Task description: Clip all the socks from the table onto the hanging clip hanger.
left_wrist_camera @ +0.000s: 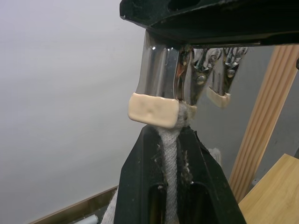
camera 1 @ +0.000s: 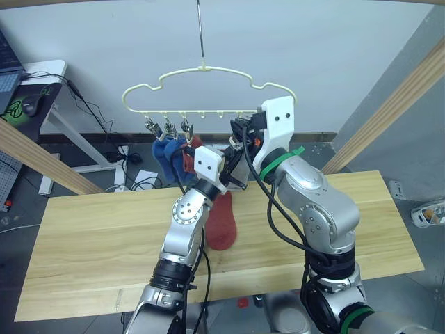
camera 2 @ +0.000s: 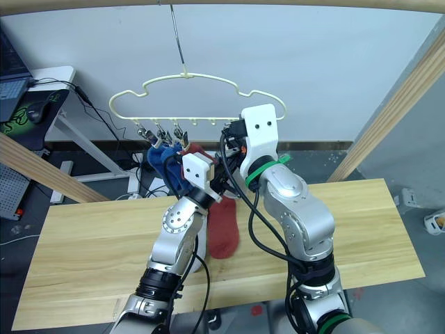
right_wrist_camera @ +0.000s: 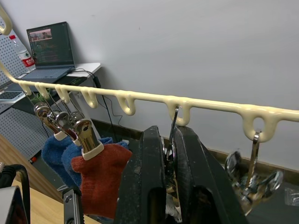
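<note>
The pale-yellow clip hanger hangs above the far side of the table. Two blue socks and a rust red sock hang from its three leftmost clips. Another red sock lies flat on the table beside my left arm. My left gripper is shut on a light grey sock and holds its top edge at the cream-tipped jaws of a metal clip. My right gripper is shut on that same clip from above, under the hanger's bar.
Two bare clips hang further along the bar. Slanted wooden beams stand at the left and the right. A white desk with a laptop stands behind the table's left end, with cables on the floor.
</note>
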Motion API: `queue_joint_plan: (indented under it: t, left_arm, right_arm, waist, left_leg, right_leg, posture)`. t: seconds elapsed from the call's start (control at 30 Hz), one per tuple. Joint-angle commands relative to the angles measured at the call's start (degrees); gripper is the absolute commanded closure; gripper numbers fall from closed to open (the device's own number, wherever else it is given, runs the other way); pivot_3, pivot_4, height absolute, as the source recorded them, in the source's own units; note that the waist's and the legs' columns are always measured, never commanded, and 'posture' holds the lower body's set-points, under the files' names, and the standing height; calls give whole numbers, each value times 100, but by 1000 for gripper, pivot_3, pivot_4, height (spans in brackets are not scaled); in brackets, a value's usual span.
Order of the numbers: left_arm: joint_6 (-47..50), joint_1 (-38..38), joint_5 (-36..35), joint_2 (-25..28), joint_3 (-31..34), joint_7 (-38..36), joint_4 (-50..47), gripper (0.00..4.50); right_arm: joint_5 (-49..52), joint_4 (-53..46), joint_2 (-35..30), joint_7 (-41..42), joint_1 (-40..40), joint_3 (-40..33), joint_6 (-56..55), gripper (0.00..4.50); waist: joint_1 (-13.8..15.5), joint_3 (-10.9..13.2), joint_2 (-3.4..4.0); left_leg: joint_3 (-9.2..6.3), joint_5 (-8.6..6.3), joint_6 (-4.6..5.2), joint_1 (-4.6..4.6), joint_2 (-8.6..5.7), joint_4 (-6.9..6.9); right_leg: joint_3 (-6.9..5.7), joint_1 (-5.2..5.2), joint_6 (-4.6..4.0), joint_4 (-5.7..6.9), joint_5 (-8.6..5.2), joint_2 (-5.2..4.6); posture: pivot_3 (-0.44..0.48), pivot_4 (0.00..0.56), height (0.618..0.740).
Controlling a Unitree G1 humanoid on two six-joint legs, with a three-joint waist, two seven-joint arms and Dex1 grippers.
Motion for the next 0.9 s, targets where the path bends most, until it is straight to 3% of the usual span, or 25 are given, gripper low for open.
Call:
queue_joint_plan:
  t: [0.03, 0.07, 0.37, 0.7, 0.9]
  left_arm:
    - [-69, -42, -73, -69, -27, -11, -358, 4485]
    - [-68, -46, -67, -69, -29, -9, -357, 4485]
    - [-101, -67, -34, -62, -19, -4, -297, 4500]
    - [-223, -112, 25, -35, -21, -36, -180, 4500]
    - [-93, -14, -75, 94, 15, -166, -349, 2743]
  right_arm:
    - [-22, -261, 7, -1, 33, 89, -75, 4500]
    - [-17, -269, 13, -6, 45, 84, -75, 4500]
    - [9, -300, 11, 25, 80, 77, -28, 1305]
    - [186, -641, -223, 222, 248, 15, 98, 1305]
    - [231, -779, -368, 296, 336, 1, 157, 1266]
  waist:
    - [0, 0, 0]
    - [0, 0, 0]
    - [3, 0, 0]
    - [3, 0, 0]
    - [2, 0, -1]
  left_leg:
    - [0, 0, 0, 0, 0, 0]
    - [0, 0, 0, 0, 0, 0]
    - [0, 0, 0, 0, 0, 1]
    - [-1, 0, 0, 0, -1, 1]
    - [-1, 0, 0, 1, -1, 3]
  right_leg:
    - [0, 0, 0, 0, 0, 0]
    - [0, 0, 0, 0, 0, 0]
    - [0, 0, 0, 0, 0, 0]
    - [0, 0, 0, 0, 0, 0]
    - [-1, 1, 0, 4, 0, 0]
  posture:
    - [-256, 318, 740]
    - [-256, 318, 740]
    - [-255, 318, 740]
    - [-258, 317, 740]
    - [-252, 317, 740]
